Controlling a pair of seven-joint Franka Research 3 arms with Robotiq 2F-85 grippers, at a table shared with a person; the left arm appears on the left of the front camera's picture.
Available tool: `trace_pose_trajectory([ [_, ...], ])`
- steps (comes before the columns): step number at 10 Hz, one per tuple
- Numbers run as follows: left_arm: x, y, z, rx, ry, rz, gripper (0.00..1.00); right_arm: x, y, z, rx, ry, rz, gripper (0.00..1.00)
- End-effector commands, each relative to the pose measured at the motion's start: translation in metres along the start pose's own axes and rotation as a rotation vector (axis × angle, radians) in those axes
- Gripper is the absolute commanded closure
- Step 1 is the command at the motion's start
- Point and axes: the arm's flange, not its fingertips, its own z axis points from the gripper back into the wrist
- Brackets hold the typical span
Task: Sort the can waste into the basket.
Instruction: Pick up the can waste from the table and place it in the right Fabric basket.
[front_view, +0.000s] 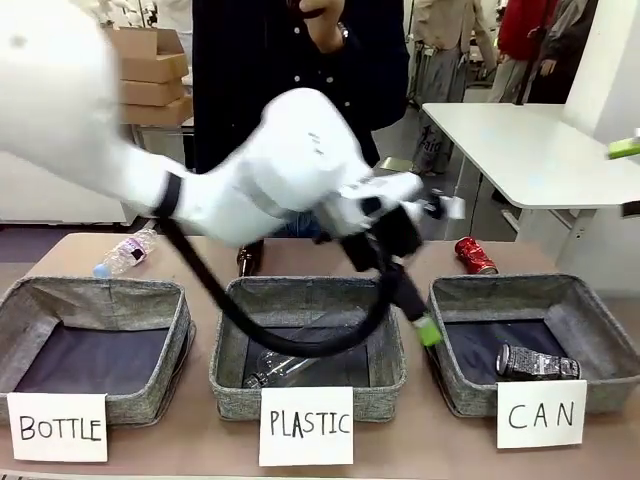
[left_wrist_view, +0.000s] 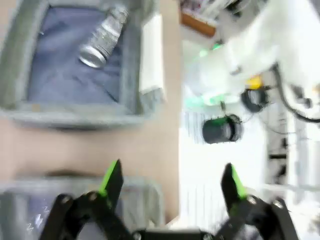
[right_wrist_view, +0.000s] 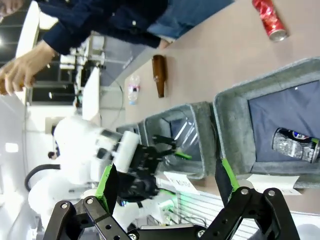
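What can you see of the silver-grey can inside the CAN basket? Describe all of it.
The silver-grey can is small and crushed, made of shiny metal with dark print. It lies on its side on the dark bottom of the basket, towards the front wall and the right side. It lies free, and nothing holds it.

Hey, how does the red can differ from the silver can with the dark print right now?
Colour: the red can is shiny red; the silver can is silver-grey with dark print.
Place: the red can lies on the table behind the CAN basket; the silver can lies inside that basket, on its dark bottom.
Task state: the silver can is sorted, the red can not yet.
Both are small crushed drink cans lying on their sides.
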Motion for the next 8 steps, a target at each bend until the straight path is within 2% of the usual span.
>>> trace_pose_trajectory([
  [1,-0.07,-0.043,0.078,0.049,-0.125,0.07,0.0,0.011,0.022,-0.06,0.004,0.14,0.086,0.0],
  [3,-0.133,-0.052,0.151,0.028,-0.308,0.239,0.0,0.003,0.045,-0.139,0.024,0.279,0.168,0.0],
  [5,-0.21,-0.063,0.219,-0.031,-0.529,0.403,0.0,-0.02,0.073,-0.203,0.126,0.301,0.148,0.0],
  [6,-0.244,-0.069,0.245,-0.083,-0.648,0.455,0.0,-0.029,0.085,-0.22,0.175,0.251,0.114,0.0],
  [7,-0.276,-0.073,0.266,-0.054,-0.788,0.547,0.0,-0.032,0.094,-0.221,0.289,0.274,0.077,0.0],
  [8,-0.3,-0.076,0.275,-0.087,-0.869,0.563,0.0,-0.026,0.094,-0.212,0.38,0.301,0.047,0.0],
])
